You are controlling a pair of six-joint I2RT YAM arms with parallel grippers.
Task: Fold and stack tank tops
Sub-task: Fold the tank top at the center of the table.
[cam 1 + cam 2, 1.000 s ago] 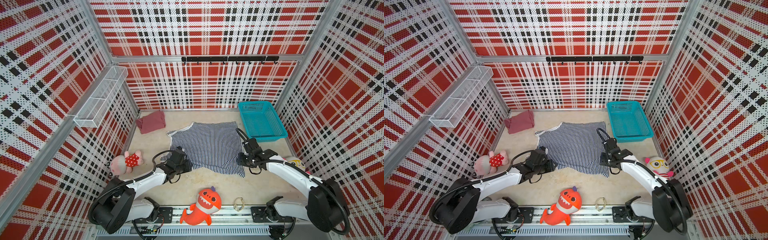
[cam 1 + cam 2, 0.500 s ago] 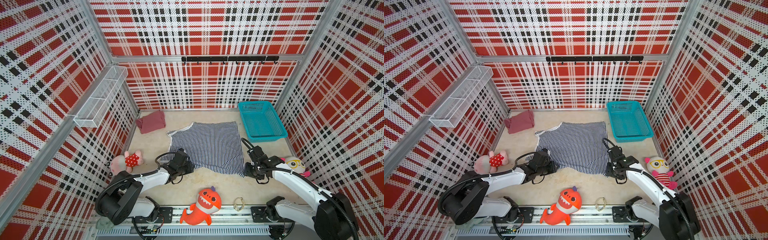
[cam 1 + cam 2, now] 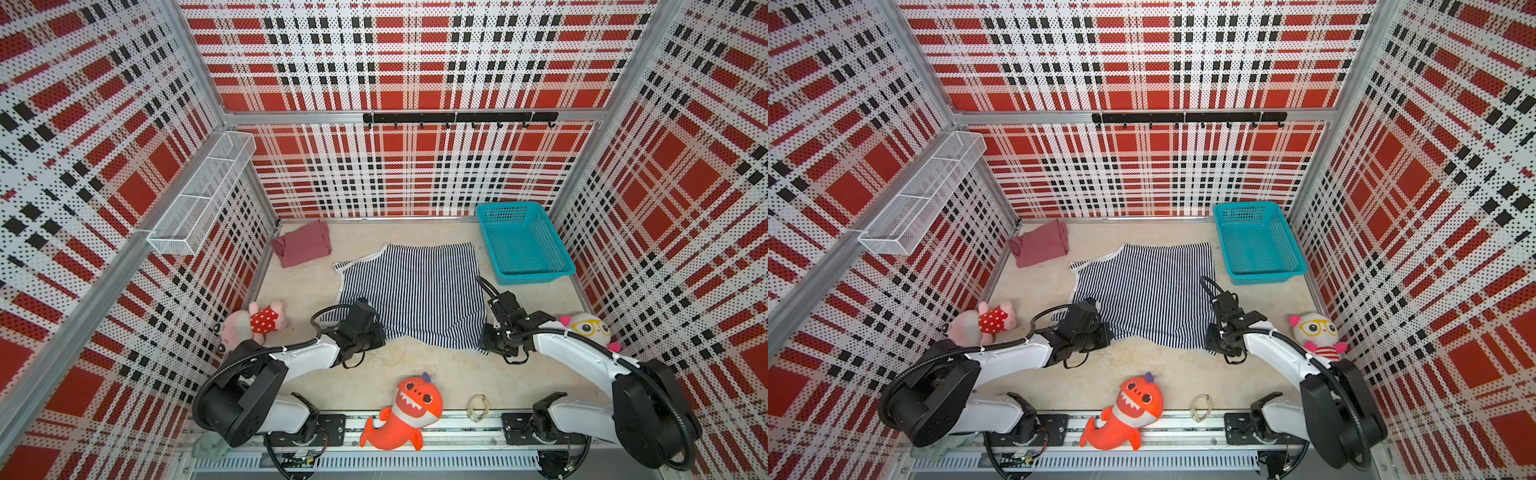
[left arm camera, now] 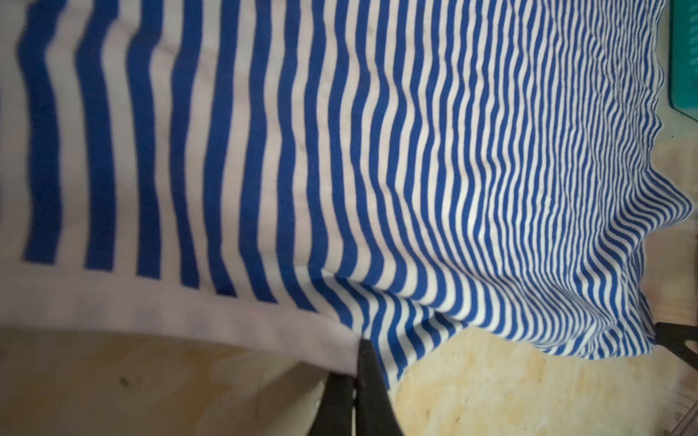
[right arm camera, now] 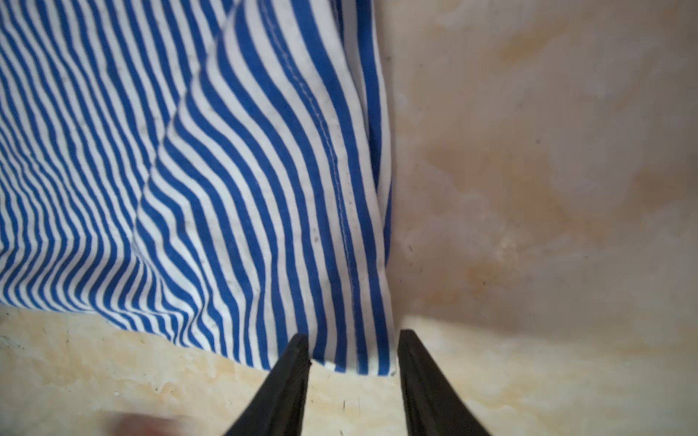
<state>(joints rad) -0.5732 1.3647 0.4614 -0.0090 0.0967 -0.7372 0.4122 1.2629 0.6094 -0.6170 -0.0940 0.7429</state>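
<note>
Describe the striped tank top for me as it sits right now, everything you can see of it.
The striped tank top looks like thin, soft knit in narrow navy-and-white stripes, with white trim along its strap and neck openings. It lies spread mostly flat and faintly rippled on the middle of the beige table. The left gripper is shut on its white-trimmed near edge. The right gripper has open fingers astride the other near corner, where a stitched hem shows.

Navy-and-white striped tank top (image 3: 409, 291), maroon-pink tank top (image 3: 303, 249), teal basket (image 3: 536, 276), red-plaid walls (image 3: 415, 62)
</note>
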